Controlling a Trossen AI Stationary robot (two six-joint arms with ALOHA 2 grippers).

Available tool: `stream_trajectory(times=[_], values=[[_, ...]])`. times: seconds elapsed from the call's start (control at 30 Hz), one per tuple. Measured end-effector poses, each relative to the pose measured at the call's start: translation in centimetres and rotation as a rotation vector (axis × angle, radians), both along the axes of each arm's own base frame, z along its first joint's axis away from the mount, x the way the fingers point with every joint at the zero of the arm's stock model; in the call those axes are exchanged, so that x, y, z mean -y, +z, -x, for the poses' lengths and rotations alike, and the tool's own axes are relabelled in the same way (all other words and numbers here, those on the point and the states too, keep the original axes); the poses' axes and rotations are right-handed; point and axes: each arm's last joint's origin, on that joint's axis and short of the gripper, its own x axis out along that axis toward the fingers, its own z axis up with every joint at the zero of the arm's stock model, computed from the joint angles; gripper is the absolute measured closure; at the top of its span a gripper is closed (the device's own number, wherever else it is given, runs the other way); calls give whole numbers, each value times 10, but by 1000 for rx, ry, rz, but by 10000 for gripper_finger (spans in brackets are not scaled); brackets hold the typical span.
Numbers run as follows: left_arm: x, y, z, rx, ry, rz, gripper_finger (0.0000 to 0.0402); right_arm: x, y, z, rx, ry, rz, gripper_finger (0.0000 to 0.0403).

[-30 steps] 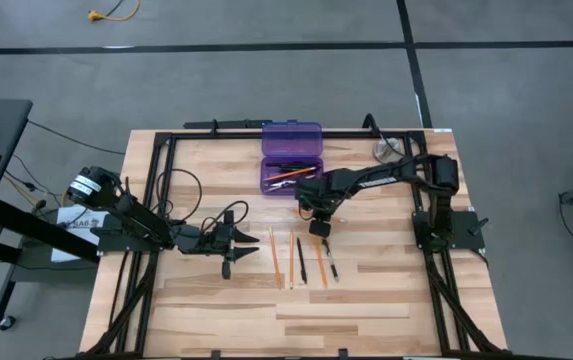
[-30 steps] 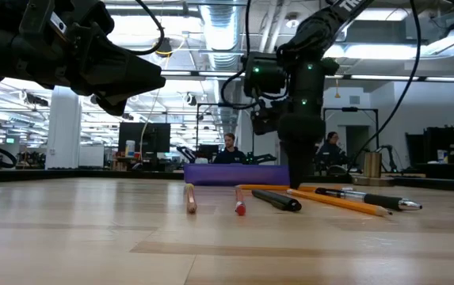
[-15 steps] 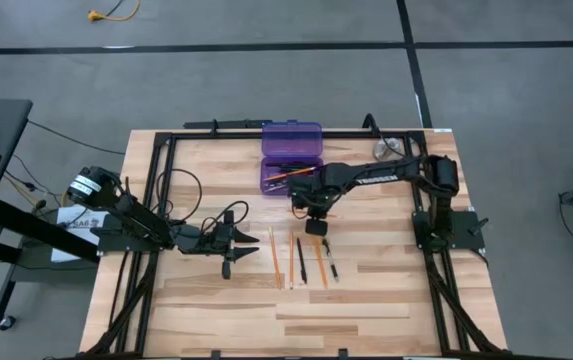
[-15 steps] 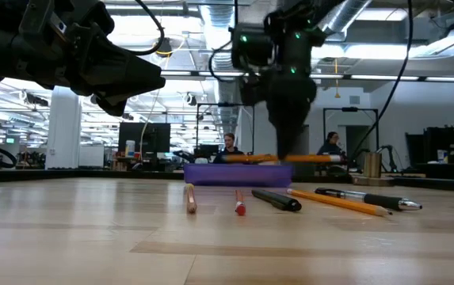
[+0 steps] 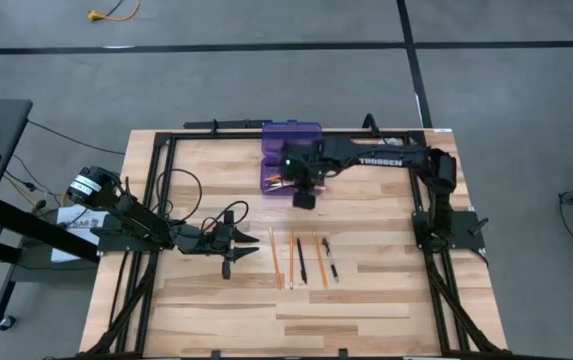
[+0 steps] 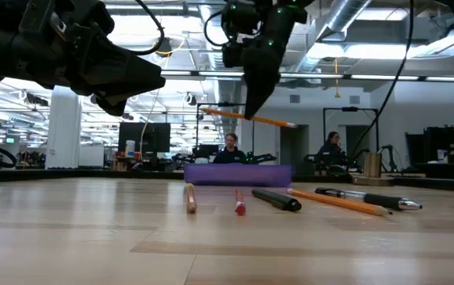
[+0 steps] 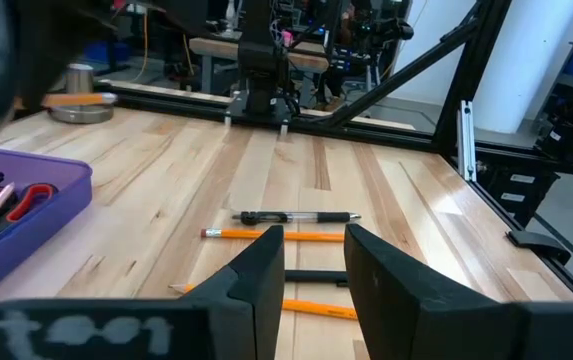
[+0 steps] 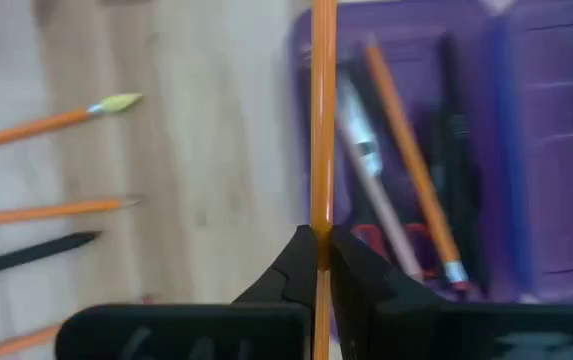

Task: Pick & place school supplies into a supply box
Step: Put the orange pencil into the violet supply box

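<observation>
On the table lay loose pencils and pens (clear of the box) | right gripper clamped on a pencil above it | left gripper apart, empty.

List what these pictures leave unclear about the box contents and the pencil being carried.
- Box contents: high view, the right gripper covers part; too small to count.
- Box interior: low view shows only its side wall.
- Carried pencil: right wrist view, lower end cut off by the edge.
- Scissors: left wrist view, partly behind the box wall.

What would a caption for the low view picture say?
Right gripper lifts an orange pencil above the purple box.
</observation>
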Motion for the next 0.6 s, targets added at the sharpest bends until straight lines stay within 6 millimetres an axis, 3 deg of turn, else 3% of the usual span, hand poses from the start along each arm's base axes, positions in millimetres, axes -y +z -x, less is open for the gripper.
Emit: stream_trajectory(times=[0.13, 0.33, 0.6], values=[[0, 0, 0, 0, 0, 0, 306, 25, -5, -1, 35, -23, -4, 401], [0, 0, 0, 0, 0, 0, 306, 57, -31, 1, -19, -68, -71, 400], [0, -1, 0, -5, 0, -3, 306, 69, -63, -5, -91, -64, -86, 388]])
